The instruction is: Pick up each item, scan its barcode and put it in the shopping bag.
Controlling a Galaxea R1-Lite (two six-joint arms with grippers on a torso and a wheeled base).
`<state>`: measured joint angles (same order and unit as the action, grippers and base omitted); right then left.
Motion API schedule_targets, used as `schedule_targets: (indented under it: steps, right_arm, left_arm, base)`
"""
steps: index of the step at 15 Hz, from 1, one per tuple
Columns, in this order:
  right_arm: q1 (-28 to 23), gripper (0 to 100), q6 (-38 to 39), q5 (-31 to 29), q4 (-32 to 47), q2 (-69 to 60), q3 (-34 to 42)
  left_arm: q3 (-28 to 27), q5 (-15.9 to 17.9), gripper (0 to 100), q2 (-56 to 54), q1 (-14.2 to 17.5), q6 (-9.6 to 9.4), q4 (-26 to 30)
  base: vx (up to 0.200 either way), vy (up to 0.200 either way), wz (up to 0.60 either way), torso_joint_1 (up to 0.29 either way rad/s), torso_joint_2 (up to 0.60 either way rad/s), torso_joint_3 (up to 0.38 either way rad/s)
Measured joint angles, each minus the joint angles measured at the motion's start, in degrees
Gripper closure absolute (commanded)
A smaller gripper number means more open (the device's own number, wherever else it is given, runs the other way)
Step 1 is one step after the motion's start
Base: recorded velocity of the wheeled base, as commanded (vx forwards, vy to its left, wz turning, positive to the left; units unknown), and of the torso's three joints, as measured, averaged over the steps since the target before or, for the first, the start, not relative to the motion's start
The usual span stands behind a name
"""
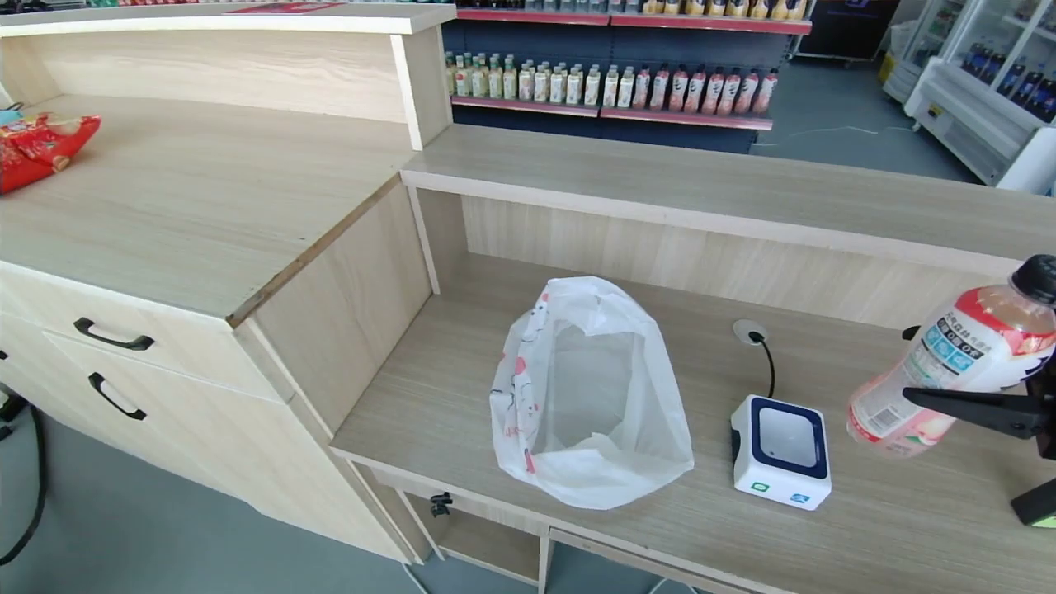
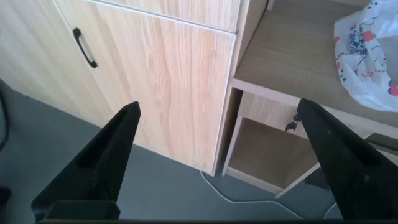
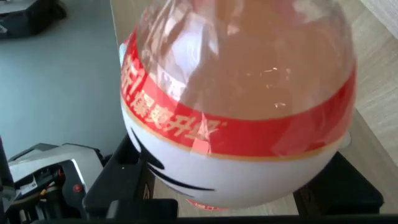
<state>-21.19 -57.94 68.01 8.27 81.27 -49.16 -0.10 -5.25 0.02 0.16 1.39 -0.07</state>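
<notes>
The right claw [image 1: 932, 396] is pinching a drink bottle [image 1: 957, 355] round its middle. It holds the bottle tilted, cap up and away, base low and towards the barcode scanner [image 1: 780, 450]. The bottle hangs above the worktop [image 1: 866, 536], to the right of the scanner and apart from it, so the scan looks like the step in hand. To do it well, carry the bottle leftward until the label sits over the scanner's glass window. Then roll the wrist so the printed panel near the base faces down at the glass; the barcode lies on that panel. Keep the bottle clear of the scanner housing and its cable behind. The grip is on a smooth round body, so turn slowly or it may slip. The shopping bag [image 1: 590, 396] stands open just left of the scanner, slumped, and wants a drop through its mouth rather than onto its folded rim. The left claw [image 2: 219, 106] is spread and empty, far left of the scanner and above worktop level, by the cabinet front [image 2: 168, 81].
</notes>
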Motion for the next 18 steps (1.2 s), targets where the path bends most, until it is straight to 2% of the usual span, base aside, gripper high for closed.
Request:
schedule_targets:
  steps: [12, 18]
  right_arm:
    - [-1.6, 100, -3.7, -0.7, -1.3, 5.6, -1.7]
    - [-2.4, 100, -4.4, -1.0, -10.3, 7.4, -1.0]
  left_arm:
    - [0.0, 0.0, 0, 0.0, 0.0, -0.02, 0.0]
    - [0.0, 0.0, 0, 0.0, 0.0, 0.00, 0.0]
  base:
    - [0.000, 0.000, 0.00, 0.000, 0.00, 0.000]
    - [0.000, 0.000, 0.00, 0.000, 0.00, 0.000]
